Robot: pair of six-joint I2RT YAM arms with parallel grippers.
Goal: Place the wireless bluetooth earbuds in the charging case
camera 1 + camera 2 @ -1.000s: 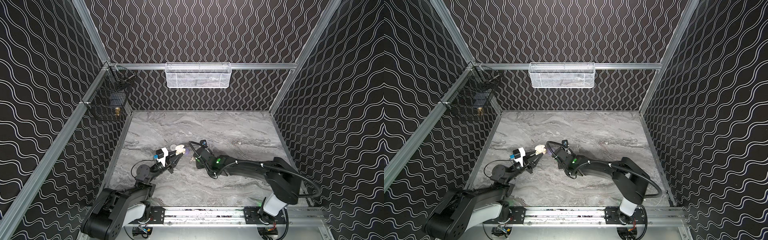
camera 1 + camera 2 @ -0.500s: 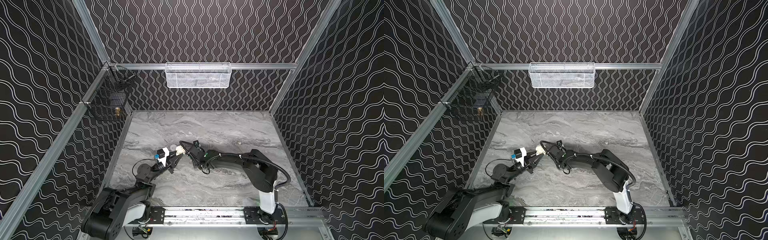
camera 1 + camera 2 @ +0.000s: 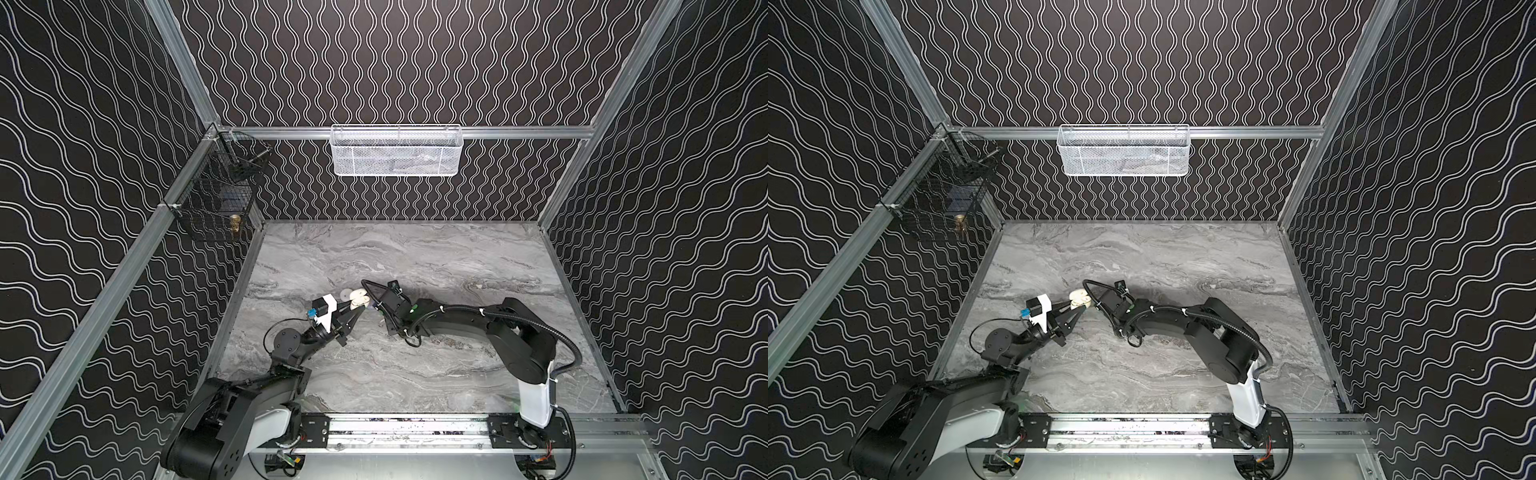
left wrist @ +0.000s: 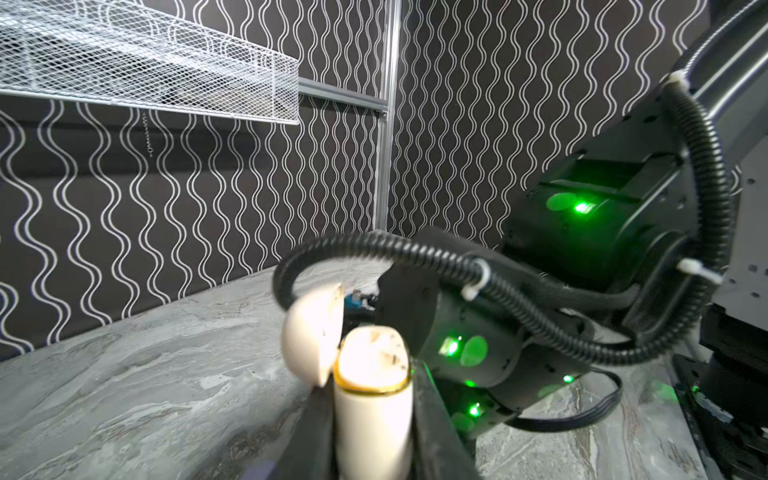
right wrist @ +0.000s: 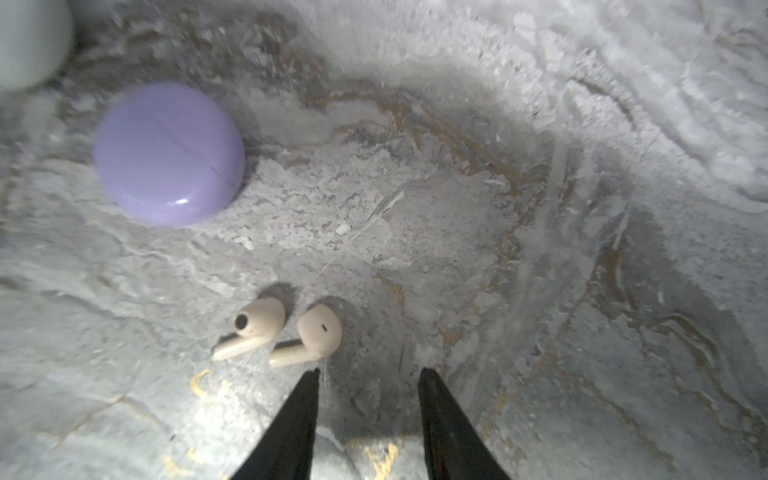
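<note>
Left gripper [image 4: 372,415] clamps the open charging case [image 4: 370,374]; right gripper [image 5: 369,372] stands parted, empty; off-white earbuds [image 5: 318,332] lie just ahead of one fingertip; bare table [image 5: 540,249] beyond the other.

In both top views, looked steeply down from high above the front rail [image 3: 415,430] toward the back wall [image 3: 374,83]; took in the whole table [image 3: 415,257], the left arm [image 3: 232,411], the right arm [image 3: 519,345], the white basket [image 3: 397,151] and the black basket [image 3: 216,199]; differed only by a slight sideways shift; from the left wrist, looked low and nearly level across the table toward a back corner, very close behind the cream case [image 4: 372,424] in the left gripper [image 4: 368,378]; shared the white basket, right arm and cream case with the top views; from the right wrist, looked almost straight down, close to the table, past the right gripper [image 5: 369,370] onto two earbuds [image 5: 320,328] and a lilac case [image 5: 168,153].
</note>
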